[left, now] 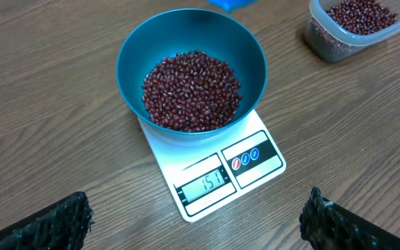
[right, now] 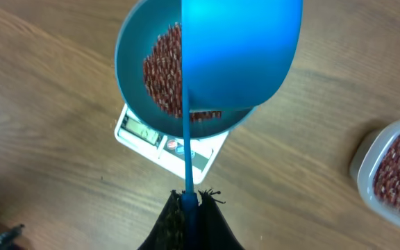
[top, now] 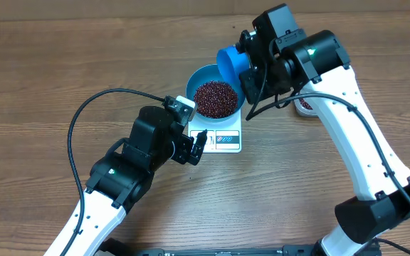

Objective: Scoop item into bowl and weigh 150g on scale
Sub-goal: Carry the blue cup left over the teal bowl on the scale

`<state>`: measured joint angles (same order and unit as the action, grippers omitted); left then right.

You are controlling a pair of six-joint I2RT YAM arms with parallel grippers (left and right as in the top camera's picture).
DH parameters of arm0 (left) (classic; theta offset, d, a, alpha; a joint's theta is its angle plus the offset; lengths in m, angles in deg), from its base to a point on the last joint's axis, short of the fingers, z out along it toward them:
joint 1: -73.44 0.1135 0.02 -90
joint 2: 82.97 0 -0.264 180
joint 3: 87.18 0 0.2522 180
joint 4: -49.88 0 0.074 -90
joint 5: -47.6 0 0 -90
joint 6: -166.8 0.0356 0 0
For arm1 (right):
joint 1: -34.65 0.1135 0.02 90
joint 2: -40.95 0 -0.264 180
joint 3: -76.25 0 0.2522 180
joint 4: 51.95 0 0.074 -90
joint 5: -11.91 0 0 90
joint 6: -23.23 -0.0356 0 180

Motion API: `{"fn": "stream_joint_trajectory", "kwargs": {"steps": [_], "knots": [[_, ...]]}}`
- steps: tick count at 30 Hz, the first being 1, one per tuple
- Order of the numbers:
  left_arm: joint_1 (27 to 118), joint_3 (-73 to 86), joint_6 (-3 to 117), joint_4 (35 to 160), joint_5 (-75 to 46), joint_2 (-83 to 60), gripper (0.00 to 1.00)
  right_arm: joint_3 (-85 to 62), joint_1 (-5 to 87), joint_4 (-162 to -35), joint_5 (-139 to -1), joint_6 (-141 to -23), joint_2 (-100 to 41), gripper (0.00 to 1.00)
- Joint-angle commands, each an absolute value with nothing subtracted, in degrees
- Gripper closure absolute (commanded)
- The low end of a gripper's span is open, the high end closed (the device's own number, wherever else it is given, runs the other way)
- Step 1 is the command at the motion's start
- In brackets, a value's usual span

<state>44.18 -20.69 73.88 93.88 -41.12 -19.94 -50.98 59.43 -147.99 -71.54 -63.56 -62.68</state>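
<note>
Nearly done, by the look of it. Bowl (left: 191, 62) sits on the scale (left: 255, 156), centred toward the back of the platform, display edge left clear. Beans (left: 191, 90) heaped inside, roughly half its depth.

Display digits are small in the left wrist view; they look like 151, though I would not swear to the last figure. If so, the load is a touch over target: filling is done, and at most a small trim-back is left.

Right gripper (right: 189, 212) clenched on the thin handle of the scoop (right: 242, 55). Scoop hangs tipped on its side above the bowl's far rim, underside toward the wrist camera. Cannot tell whether any beans are in it.

Left gripper (top: 193, 148) spread wide, holding nothing, near the scale's display edge, not touching it.

Tub (left: 356, 28) of spare beans stands well apart on the right arm's side, partly hidden under that arm from overhead.

Left to do, likely: confirm the reading, park the scoop.
</note>
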Motion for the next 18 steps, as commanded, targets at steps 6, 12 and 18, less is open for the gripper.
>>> {"fn": "stream_joint_trajectory", "kwargs": {"steps": [6,12,18], "knots": [[44.16,-21.22,73.36,93.81,-41.1,-19.59,0.01,-52.23,59.52,-148.95,-70.17,-63.72,-62.9,0.96],[44.16,-21.22,73.36,93.81,-41.1,-19.59,0.0,-52.23,60.37,-148.64,-70.19,-64.15,-64.65,0.96],[44.16,-21.22,73.36,93.81,-41.1,-19.59,0.0,-52.23,62.34,-146.57,-70.56,-65.01,-67.25,0.96]]}}
